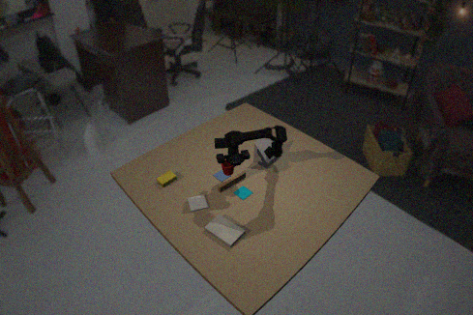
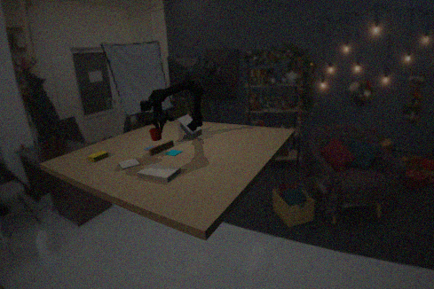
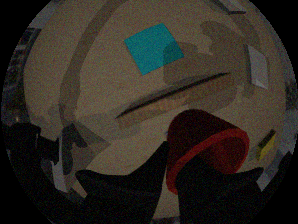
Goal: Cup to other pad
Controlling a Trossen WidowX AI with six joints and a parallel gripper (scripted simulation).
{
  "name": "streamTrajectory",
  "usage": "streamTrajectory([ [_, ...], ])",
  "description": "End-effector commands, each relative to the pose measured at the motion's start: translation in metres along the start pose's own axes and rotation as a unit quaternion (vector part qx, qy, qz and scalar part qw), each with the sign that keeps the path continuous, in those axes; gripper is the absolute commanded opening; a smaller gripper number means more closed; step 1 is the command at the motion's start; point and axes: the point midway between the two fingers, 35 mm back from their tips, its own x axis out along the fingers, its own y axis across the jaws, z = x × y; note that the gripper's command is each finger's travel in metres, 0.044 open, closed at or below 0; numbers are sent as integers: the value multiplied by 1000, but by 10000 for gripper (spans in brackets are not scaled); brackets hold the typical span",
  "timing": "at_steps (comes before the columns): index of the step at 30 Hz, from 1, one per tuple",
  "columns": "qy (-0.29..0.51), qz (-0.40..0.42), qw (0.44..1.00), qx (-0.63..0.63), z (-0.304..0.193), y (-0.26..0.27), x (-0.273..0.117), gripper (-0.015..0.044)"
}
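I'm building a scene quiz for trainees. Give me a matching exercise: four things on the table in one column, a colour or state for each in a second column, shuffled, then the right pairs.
Things:
1. cup
2. pad beyond the dark bar
3. small block near the table's edge
4. dark bar

Colour or state:
A. yellow
B. lying between the two pads
C. red, held off the table by the gripper
D. teal

Pairs: 1-C, 2-D, 3-A, 4-B
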Motion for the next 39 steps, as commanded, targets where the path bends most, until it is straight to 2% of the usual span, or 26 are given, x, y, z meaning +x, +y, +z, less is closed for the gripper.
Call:
streamTrajectory([
  [1,-3,1,1000,3,11,6,-1,0],
  [39,-5,2,1000,3,111,58,-4,0],
])
